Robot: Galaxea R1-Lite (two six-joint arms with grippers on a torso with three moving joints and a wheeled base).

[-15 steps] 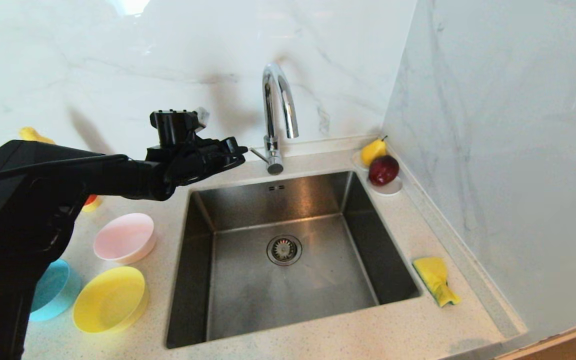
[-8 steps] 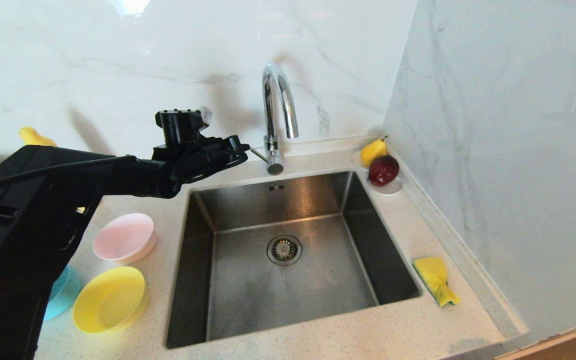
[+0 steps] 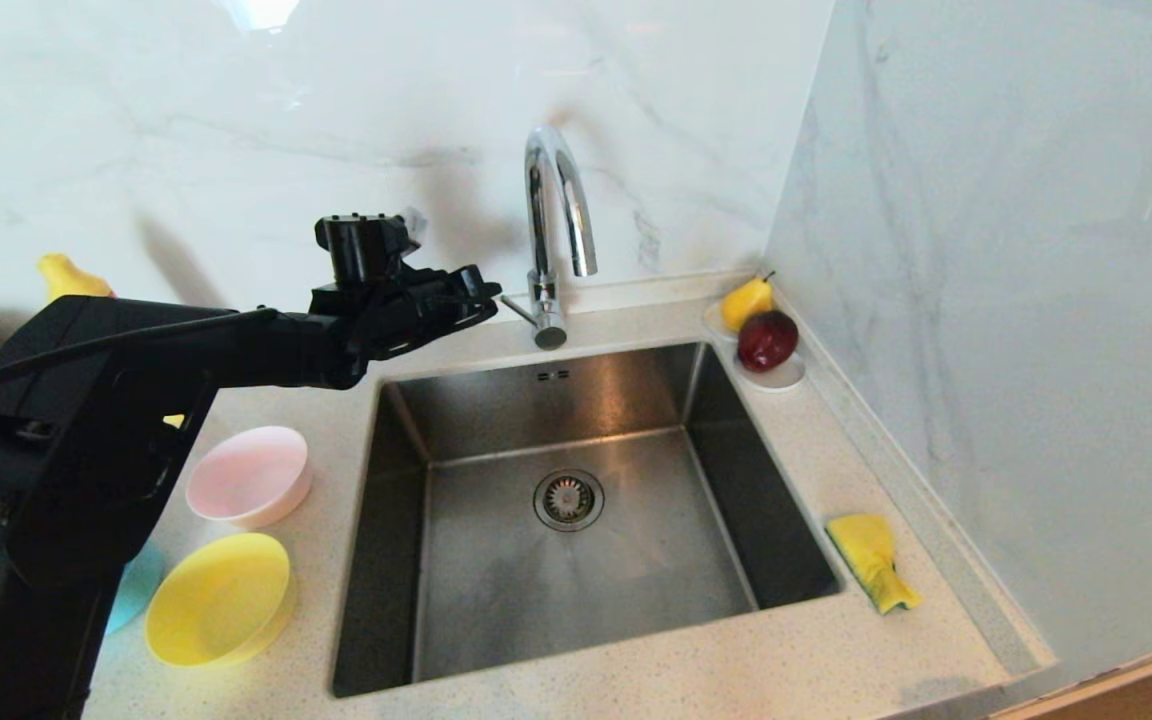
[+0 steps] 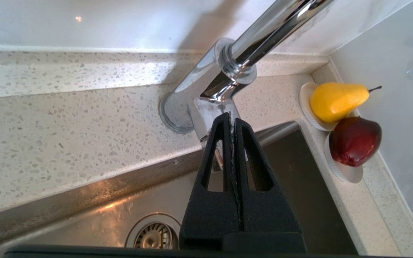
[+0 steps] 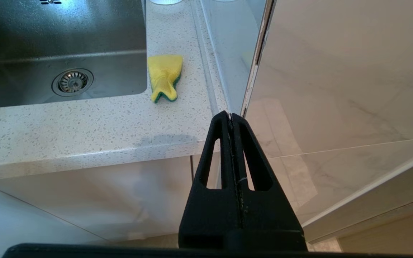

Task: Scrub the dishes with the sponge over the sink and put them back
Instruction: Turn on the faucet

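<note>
— Where's your left gripper (image 3: 481, 290)?
— Beside the tap (image 3: 548, 215), fingers pressed together, empty.
— Right gripper (image 5: 231, 116)?
— Closed too, below the counter edge.
— Sponge (image 3: 871, 560)?
— Right of the sink (image 3: 576, 500).

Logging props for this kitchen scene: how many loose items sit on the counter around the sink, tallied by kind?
Round plastic bowls: 3 (pink bowl, yellow bowl, light blue bowl mostly hidden behind the arm)
Yellow sponge with green scouring side: 1
Fruit: 2 (yellow pear, dark red fruit)
Small white saucers: 2 (one under the pear, one under the red fruit)
Total: 8, not counting the other things at the far left behind the arm
</note>
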